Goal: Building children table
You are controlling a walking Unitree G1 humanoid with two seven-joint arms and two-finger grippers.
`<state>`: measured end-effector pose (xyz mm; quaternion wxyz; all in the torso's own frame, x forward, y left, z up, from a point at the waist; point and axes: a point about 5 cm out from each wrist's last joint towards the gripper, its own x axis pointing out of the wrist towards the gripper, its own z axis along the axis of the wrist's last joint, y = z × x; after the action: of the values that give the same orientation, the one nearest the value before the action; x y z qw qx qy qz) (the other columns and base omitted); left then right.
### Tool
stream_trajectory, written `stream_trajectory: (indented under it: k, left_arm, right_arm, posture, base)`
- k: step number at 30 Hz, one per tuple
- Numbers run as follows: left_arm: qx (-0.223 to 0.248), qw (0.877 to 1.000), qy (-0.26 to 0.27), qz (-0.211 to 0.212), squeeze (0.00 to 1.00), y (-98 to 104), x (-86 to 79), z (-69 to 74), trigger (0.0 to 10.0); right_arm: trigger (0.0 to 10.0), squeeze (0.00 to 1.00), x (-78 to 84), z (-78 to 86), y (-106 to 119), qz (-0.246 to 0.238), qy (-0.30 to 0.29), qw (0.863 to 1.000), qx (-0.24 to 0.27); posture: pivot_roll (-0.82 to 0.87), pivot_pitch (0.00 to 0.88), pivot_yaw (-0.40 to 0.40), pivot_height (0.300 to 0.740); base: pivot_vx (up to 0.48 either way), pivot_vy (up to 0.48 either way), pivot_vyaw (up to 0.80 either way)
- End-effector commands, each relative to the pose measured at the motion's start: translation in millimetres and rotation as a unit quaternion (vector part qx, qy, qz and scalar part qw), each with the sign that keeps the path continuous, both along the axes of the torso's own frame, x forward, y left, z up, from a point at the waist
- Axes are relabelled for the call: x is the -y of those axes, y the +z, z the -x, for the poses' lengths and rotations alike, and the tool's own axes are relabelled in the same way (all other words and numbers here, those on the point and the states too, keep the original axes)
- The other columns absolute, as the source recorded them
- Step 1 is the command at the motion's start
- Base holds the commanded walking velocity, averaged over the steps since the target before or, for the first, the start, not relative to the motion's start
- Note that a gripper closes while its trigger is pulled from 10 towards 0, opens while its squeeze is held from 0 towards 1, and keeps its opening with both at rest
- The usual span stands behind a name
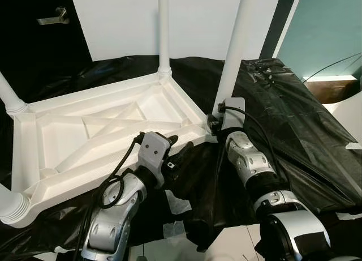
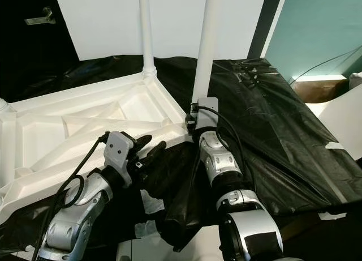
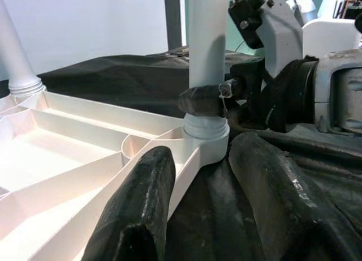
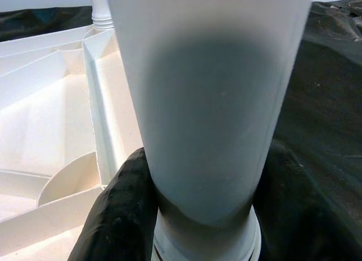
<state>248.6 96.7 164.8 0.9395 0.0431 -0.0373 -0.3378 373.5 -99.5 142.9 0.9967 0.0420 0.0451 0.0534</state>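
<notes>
Right gripper (image 4: 198, 215) is clamped on the near-right leg (image 1: 235, 51) just above its threaded base, where that leg stands upright in the corner socket of the upturned white tabletop (image 1: 62, 137) lying on black sheeting (image 1: 294, 119). Left gripper (image 3: 215, 210) hovers with its fingers spread apart, straddling the tabletop's near edge just beside that same corner and holding nothing. Legs stand at all four corners, so the build looks nearly done; what likely remains is tightening this last leg and turning the table upright.
</notes>
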Motion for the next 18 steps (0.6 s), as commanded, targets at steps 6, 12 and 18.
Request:
stream_trajectory:
  k: [6, 12, 18]
  left_arm:
    - [-0.003, 1.000, 0.025, 0.000, 0.00, -1, -3.0, -0.8, 10.0]
    - [0.000, 1.000, 0.022, -0.002, 0.00, 1, -2.8, 0.7, 10.0]
    - [0.002, 1.000, 0.021, -0.006, 0.00, 1, -2.8, 1.4, 10.0]
  right_arm:
    - [10.0, 1.00, 7.3, 4.0, 1, -0.039, -0.002, 0.999, 0.015]
    - [10.0, 1.00, 9.2, 12.1, 6, -0.055, 0.089, 0.993, 0.053]
    - [10.0, 0.24, 25.7, 13.9, 1, -0.020, 0.167, 0.985, 0.048]
  posture:
    - [0.13, 0.006, -0.041, 0.740]
    - [0.12, 0.009, -0.046, 0.740]
    - [0.13, 0.007, -0.061, 0.740]
  base:
    - [0.000, 0.000, 0.00]
    - [0.000, 0.000, 0.00]
    - [0.000, 0.000, 0.00]
